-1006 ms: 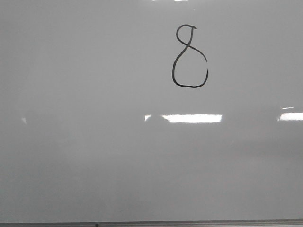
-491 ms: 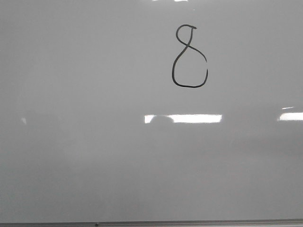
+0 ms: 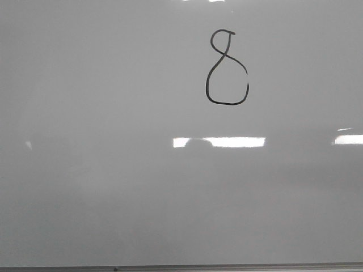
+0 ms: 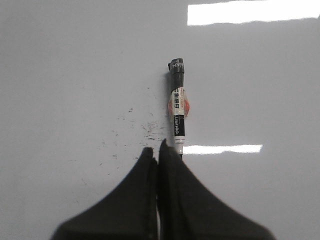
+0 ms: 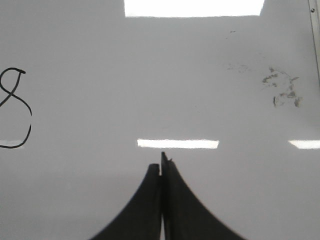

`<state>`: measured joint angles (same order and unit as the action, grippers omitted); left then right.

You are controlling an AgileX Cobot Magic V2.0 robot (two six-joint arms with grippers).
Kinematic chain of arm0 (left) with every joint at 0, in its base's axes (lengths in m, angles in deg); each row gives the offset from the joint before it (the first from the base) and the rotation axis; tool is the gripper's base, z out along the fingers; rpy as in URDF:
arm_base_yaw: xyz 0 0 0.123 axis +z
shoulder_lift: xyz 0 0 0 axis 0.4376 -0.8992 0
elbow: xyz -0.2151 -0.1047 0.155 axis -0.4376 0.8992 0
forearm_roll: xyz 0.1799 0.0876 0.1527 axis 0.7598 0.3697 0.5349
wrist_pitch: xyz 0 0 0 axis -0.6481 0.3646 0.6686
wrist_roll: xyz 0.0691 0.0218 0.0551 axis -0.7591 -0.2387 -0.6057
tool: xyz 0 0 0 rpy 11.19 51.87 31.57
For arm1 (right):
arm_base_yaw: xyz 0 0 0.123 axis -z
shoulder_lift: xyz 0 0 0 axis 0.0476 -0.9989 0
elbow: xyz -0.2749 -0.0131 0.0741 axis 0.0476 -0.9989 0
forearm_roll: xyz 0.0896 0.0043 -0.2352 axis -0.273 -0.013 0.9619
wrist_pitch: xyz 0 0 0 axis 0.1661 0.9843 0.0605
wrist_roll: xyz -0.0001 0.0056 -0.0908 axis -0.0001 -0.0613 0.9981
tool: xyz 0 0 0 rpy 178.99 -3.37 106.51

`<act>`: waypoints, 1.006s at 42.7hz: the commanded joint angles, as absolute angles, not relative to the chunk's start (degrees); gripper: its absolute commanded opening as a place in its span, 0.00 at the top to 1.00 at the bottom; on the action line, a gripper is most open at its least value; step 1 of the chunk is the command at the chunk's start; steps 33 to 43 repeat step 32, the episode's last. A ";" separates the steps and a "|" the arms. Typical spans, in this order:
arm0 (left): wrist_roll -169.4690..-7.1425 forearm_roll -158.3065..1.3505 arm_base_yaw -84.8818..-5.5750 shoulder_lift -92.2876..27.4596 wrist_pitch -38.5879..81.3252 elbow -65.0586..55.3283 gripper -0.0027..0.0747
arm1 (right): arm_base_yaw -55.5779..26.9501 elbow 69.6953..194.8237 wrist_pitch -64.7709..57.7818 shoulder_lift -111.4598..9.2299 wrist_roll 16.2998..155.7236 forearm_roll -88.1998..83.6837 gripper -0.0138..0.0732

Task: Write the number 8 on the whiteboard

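Observation:
The number 8 (image 3: pixel 224 55) is drawn in thin black line on the upper middle of the whiteboard (image 3: pixel 113 187); part of it shows at the edge of the right wrist view (image 5: pixel 30 120). My left gripper (image 4: pixel 156 150) is shut, jaws pressed together, over the board (image 4: pixel 75 75). A black marker (image 4: pixel 177 107) with a white label lies on the board just beyond the fingertips; its near end is hidden behind one finger, beside the seam, not between the jaws. My right gripper (image 5: pixel 160 162) is shut and empty over the board (image 5: pixel 150 90). Neither gripper shows in the front view.
Faint black ink smudges (image 4: pixel 145 127) lie beside the marker, and more smudges (image 5: pixel 282 90) sit near the board's grey metal edge (image 5: pixel 315 30). The frame edge (image 3: pixel 227 266) runs along the bottom of the front view. Bright light reflections (image 3: pixel 232 141) cross the board.
A faint dark shape over the bright reflection in the front view has drifted slightly right. The 8 is unchanged.

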<state>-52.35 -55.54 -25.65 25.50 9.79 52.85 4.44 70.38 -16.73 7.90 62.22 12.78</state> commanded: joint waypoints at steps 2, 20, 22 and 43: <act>-52.35 -56.06 -25.99 26.31 5.00 53.61 0.99 | 5.62 70.50 -21.89 8.89 62.24 12.78 0.92; -52.35 -56.06 -25.99 26.31 5.00 53.61 0.99 | 6.38 70.50 -21.89 8.89 62.24 12.78 0.92; -52.35 -56.06 -25.99 26.31 5.00 53.61 0.99 | 6.38 70.50 -21.89 8.89 62.24 12.78 0.92; -52.35 -56.06 -25.99 26.31 5.00 53.61 0.99 | 6.38 70.50 -21.89 8.89 62.24 12.78 0.92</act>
